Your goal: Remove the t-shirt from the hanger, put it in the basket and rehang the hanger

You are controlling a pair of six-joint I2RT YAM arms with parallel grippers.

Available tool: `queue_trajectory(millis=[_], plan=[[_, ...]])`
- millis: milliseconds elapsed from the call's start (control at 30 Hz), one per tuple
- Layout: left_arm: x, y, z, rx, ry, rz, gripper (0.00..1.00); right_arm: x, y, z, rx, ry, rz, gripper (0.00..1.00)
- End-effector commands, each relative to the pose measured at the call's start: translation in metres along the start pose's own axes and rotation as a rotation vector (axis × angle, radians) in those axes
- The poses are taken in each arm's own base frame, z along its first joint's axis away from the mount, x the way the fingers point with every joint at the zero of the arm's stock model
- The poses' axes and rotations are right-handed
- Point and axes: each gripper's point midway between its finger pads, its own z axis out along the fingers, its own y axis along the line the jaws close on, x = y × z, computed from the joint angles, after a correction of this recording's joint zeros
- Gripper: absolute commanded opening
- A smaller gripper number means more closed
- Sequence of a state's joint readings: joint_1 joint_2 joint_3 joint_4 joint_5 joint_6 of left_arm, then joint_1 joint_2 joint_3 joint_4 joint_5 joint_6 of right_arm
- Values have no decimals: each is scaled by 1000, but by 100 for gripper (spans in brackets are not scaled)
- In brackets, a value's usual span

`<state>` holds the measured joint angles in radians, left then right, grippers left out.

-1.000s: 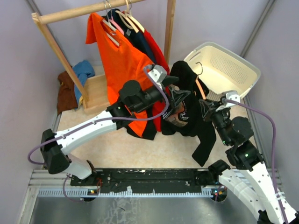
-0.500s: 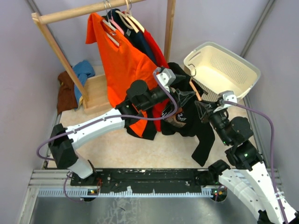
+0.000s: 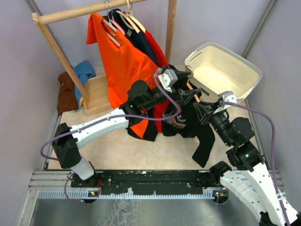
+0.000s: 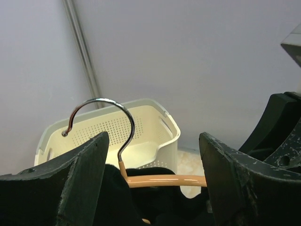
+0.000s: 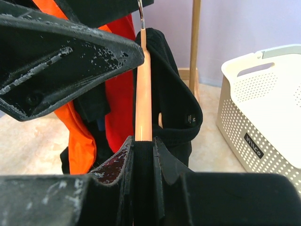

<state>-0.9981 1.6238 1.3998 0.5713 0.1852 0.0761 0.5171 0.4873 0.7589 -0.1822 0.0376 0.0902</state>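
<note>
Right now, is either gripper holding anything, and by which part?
Right gripper is shut on the peach hanger, on one arm away from the hook. Left gripper is open, straddling the hanger near its hook, holding nothing.

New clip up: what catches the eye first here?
A black t-shirt on a peach hanger hangs mid-scene, the right end effector clamped on the hanger. The left end effector stands open by its hook. Behind, a bright orange t-shirt hangs on a wooden rail, beside a white basket.
</note>
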Motion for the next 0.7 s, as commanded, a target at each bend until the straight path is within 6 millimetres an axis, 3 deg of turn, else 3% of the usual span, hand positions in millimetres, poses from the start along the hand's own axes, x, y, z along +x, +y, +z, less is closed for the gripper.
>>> queue_trajectory(millis=[0,200,667], plan=[[-16,-7,4,44,-77,56,82,-42,11,0,-49,-153,13,0],[-12,-11,9,76,-88,83,76,-42,12,0,-56,-152,13,0],[-19,-5,16,47,-118,70,37,-43,15,-1,-68,-151,17,0]])
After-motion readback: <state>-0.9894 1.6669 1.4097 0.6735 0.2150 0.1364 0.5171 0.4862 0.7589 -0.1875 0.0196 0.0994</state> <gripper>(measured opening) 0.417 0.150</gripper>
